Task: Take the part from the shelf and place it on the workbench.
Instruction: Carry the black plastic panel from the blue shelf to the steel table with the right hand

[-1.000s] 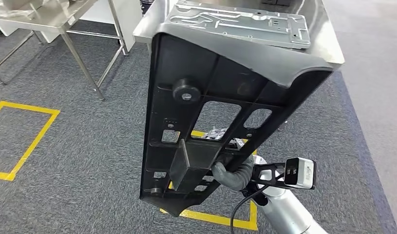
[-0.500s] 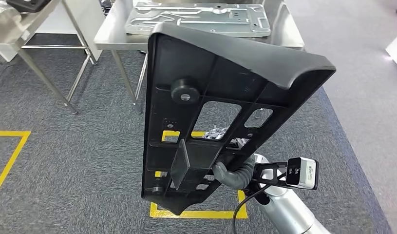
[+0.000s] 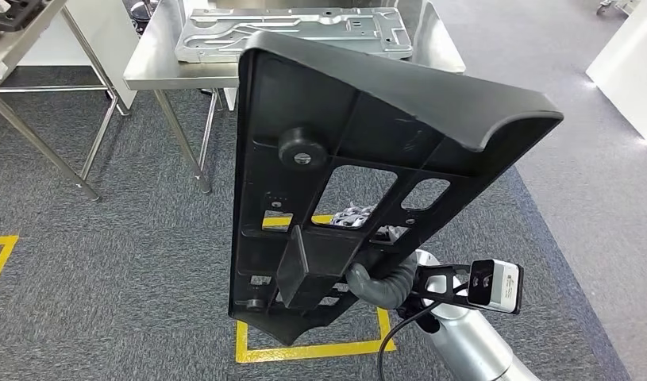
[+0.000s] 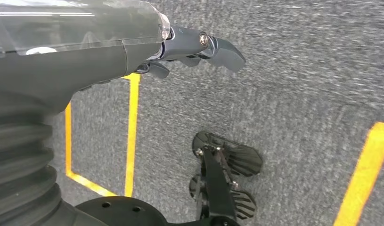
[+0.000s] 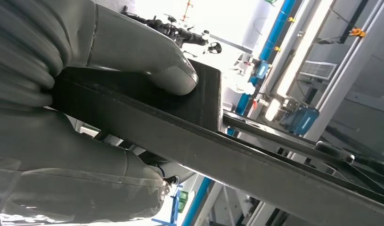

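Fingers [image 5: 171, 77] of the right hand [image 3: 377, 284] clamp the black plastic panel [image 3: 344, 182] by its box-shaped tab, holding it upright and off the carpet, short of the steel workbench [image 3: 149, 63]. Left hand [image 4: 199, 44] hangs with fingers apart, holding nothing.

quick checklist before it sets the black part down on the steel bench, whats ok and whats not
1. Grip: right robot hand clamps the black part, thumb pressed on its block. Ok.
2. Left robot hand free: holds nothing, hanging over the carpet. Ok.
3. Reach: workbench sits ahead, beyond the part. Not ok yet.
4. Landing spot: a metal plate covers much of the bench top. Not ok.
5. Bench surface behind the part: hidden. Cannot tell.
6. Part attitude: upright, on end, not flat. Not ok.
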You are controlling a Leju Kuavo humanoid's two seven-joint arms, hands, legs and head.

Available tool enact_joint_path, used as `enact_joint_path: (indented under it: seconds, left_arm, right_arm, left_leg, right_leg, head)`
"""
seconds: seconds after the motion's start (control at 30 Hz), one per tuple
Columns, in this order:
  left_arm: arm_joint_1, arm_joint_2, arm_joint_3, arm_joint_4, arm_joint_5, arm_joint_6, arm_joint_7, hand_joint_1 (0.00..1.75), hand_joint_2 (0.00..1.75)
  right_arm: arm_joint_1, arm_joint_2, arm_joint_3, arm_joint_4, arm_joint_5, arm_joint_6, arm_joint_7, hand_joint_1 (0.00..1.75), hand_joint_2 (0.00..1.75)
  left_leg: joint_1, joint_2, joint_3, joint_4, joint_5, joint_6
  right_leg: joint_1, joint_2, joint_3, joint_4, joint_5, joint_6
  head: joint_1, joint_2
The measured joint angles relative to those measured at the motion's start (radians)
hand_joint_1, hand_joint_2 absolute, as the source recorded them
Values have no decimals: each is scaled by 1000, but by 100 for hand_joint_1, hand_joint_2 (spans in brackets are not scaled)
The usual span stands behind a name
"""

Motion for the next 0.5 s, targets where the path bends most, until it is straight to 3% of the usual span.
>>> enact_joint_path:
  seconds: [0.07,0.13,0.2,0.23,0.3,0.33,0.4,0.5]
  left_arm:
    - [1,0,0,0,-2,-2,-4,0,175]
    - [2,0,0,0,-6,-4,-8,0,175]
    - [3,1,0,0,-10,-5,-10,0,175]
    - [3,2,0,0,-11,-5,-11,0,175]
    - [3,2,0,0,-13,-6,-13,0,175]
    - [2,2,0,0,-14,-6,-14,0,175]
    - [2,2,0,0,-13,-6,-15,0,175]
    - [2,3,0,-1,-12,-5,-16,0,175]
  right_arm:
    - [0,-5,0,-4,0,-1,-6,175,175]
    - [3,-10,0,-5,1,-2,-12,175,175]
    - [10,-16,0,-5,3,-4,-15,175,175]
    - [14,-18,0,-7,4,-5,-16,175,175]
    - [18,-20,-1,-14,6,-8,-19,175,175]
    - [19,-21,-2,-18,7,-9,-21,175,175]
    - [22,-22,-4,-24,9,-10,-24,175,175]
    - [30,-25,-9,-32,11,-5,-26,175,175]
  left_leg:
    - [2,4,2,-4,3,8]
    - [0,8,0,-4,1,12]
    - [0,10,1,-4,-3,13]
    - [0,11,3,-3,-5,11]
    - [-1,12,9,-3,-10,5]
    - [-2,12,12,-3,-15,0]
    - [-4,14,16,-3,-23,-12]
    - [-2,17,23,4,-36,-29]
  right_leg:
    - [-3,-19,-40,86,-49,10]
    - [-8,-29,-102,208,-101,18]
    - [-11,-31,-127,250,-101,22]
    - [-13,-34,-112,219,-77,22]
    - [-12,-44,-43,86,-18,17]
    - [-10,-49,-13,30,-1,11]
    - [-3,-53,10,-17,-1,-2]
    - [-2,-44,27,-27,-11,-24]
  head:
    - [0,0]
    - [0,0]
    - [0,0]
    - [0,0]
    - [0,0]
    - [0,0]
    - [0,0]
    - [0,0]
